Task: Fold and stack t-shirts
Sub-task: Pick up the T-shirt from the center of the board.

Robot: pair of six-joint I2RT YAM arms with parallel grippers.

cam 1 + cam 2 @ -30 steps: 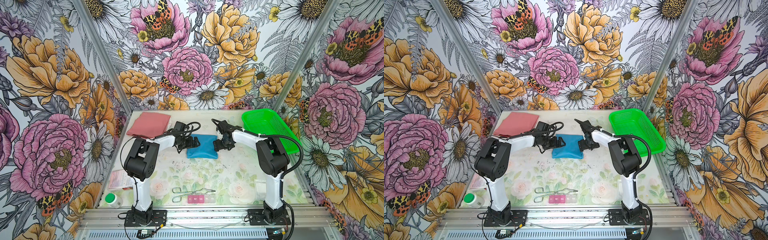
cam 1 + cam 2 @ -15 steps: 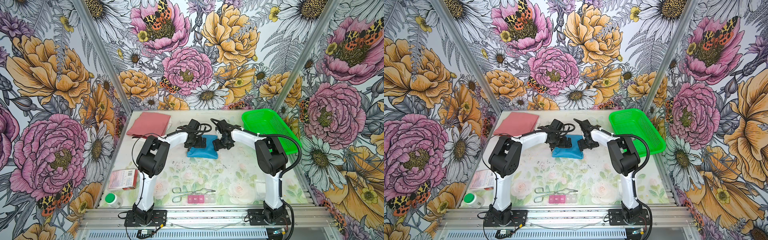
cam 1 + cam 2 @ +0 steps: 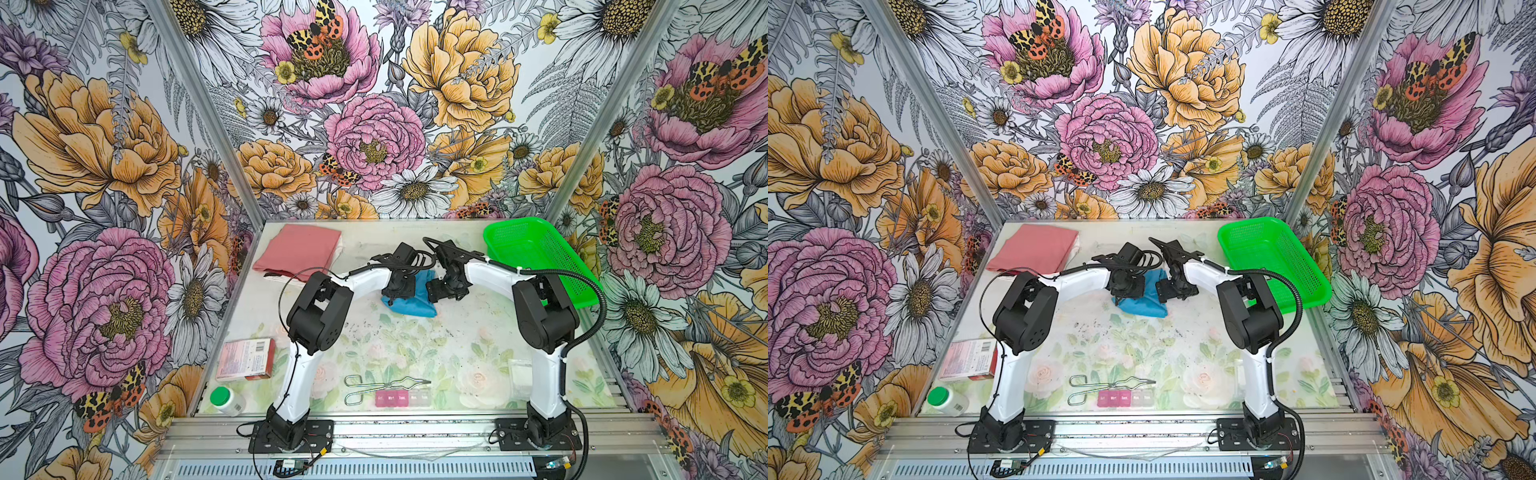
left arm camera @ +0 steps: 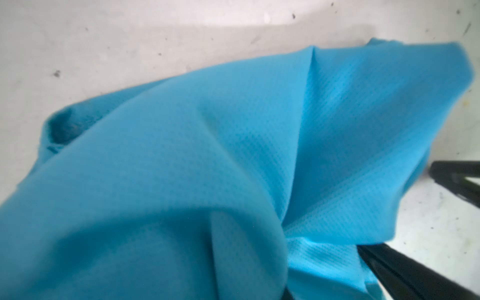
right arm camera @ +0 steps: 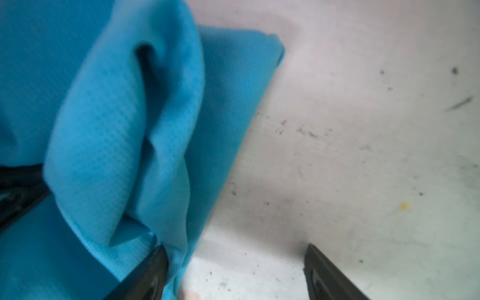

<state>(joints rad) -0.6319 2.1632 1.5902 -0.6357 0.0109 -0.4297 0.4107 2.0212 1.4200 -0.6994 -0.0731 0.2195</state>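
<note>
Table (image 3: 457, 353) with green basket (image 3: 555, 266): left pincer (image 3: 395, 296) grips blue t-shirt (image 3: 417, 306), right pincer (image 5: 235, 249) stands wide.

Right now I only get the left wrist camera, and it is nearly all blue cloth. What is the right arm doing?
Observer: The right jaws stand open beside the blue shirt: one finger touches its edge, the other is over bare table.
Operator: Where is the pile?
Observer: A folded pink shirt lies at the far left corner, apart from the blue one.
Operator: And the basket?
Observer: The green basket sits at the far right; nothing shows inside it.
</note>
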